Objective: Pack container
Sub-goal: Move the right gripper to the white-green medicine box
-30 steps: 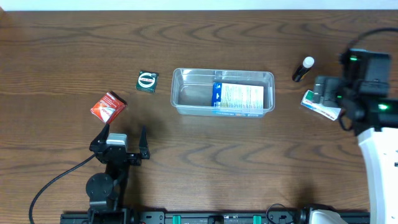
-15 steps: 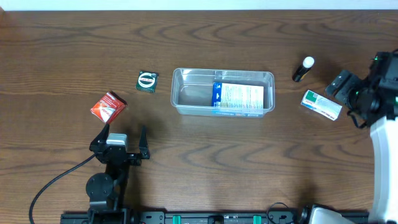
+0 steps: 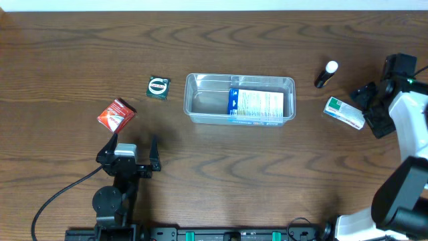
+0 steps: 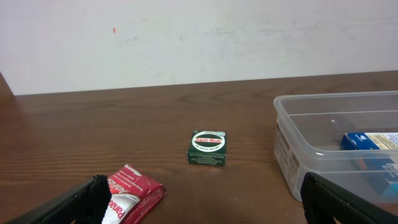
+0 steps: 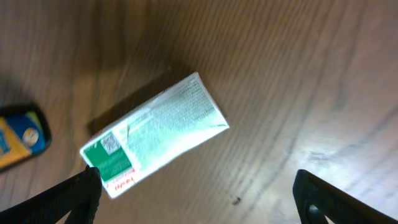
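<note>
The clear container [image 3: 200, 100] stands mid-table with a blue and white box [image 3: 257, 104] lying in its right half. My right gripper [image 3: 371, 110] is open and empty, just right of a white and green box [image 3: 343, 112] lying flat on the table. In the right wrist view that box [image 5: 155, 134] lies above and left of the open jaws [image 5: 196, 199]. My left gripper [image 3: 128, 152] is open and empty near the front left. In the left wrist view, its jaws [image 4: 202, 202] face the green packet.
A red packet [image 3: 116, 114] lies just beyond the left gripper, and a green square packet [image 3: 158, 88] left of the container. Both show in the left wrist view [image 4: 130, 199] [image 4: 206, 148]. A small dark bottle with a white cap [image 3: 326, 73] lies right of the container.
The right arm came down by the white and green box and turned; it now sits beside the box. The box and the left arm have not moved.
</note>
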{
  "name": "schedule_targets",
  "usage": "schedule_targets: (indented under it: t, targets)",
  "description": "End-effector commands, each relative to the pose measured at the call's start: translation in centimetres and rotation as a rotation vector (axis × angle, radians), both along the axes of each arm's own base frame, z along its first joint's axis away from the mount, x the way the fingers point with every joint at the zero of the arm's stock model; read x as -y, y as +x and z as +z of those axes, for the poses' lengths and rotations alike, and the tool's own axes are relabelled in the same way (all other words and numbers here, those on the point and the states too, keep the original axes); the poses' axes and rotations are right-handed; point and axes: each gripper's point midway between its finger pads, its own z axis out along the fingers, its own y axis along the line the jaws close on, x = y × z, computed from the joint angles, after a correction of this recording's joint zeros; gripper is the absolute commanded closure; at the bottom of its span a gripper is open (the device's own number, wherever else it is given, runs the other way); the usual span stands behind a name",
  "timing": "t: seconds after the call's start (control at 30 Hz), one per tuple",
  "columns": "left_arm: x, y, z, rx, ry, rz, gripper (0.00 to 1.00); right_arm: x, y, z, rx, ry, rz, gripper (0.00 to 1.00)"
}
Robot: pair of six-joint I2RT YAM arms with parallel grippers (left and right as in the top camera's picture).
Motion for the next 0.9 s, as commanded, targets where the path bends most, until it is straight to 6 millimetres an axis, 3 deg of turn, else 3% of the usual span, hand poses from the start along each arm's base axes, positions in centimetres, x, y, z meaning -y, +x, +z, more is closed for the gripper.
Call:
schedule_targets:
  t: [0.0, 0.47, 0.87]
  targets:
    - [0.2, -0.1, -1.6, -0.047, -0.005, -0.011, 0.02, 0.5, 0.6, -1.3, 0.005, 0.011, -0.097, 0.04]
    - [0.2, -0.1, -1.6, -0.047, -0.005, -0.011, 0.02, 0.3, 2.6, -5.8, -0.003, 0.064, -0.103, 0.05]
    - [0.2, -0.1, -1.6, -0.047, -0.005, -0.011, 0.02, 0.3, 4.2, -6.4, 0.042, 0.062, -0.092, 0.05]
